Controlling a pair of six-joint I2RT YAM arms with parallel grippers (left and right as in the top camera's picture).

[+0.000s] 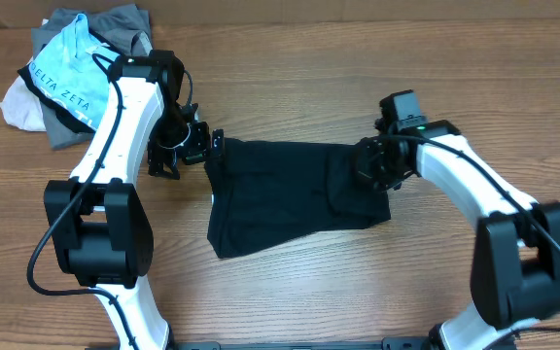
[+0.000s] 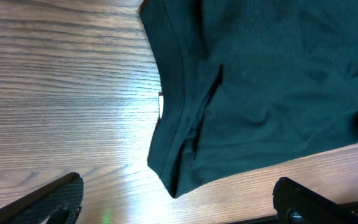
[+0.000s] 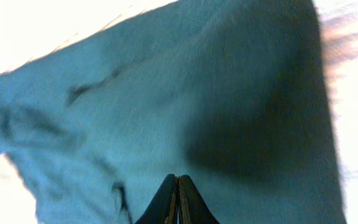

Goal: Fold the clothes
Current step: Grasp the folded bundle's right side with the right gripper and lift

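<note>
A black T-shirt (image 1: 290,194) lies flat in the middle of a wooden table (image 1: 358,58), between my two arms. It is already gathered into a rough oblong, no sleeves sticking out, so I judge that at least one fold is done. It is not tidy. The edge of the shirt nearest my bases runs on a slant, and the wrist view at my left end shows doubled layers and a loose seam at the hem, with a small white label (image 2: 160,104) peeping out at that edge. I judge that squaring up and at least one more fold are left.

My left gripper (image 1: 210,146) sits just beside the left end of the shirt, fingers spread wide, holding nothing. My right gripper (image 3: 178,190) is over the right end of the shirt, fingers pressed together. I cannot tell whether any cloth is caught between them.

Well apart from the shirt, beyond its left end and towards the far side, lies a heap of other garments: a light blue shirt (image 1: 66,83) lettered "DELTA ZETA", something grey (image 1: 115,29) and something white (image 1: 22,107). My left arm passes close by that heap. Nothing lies on the shirt or around its edges apart from my own grippers, so I judge the way is free for the next fold.
</note>
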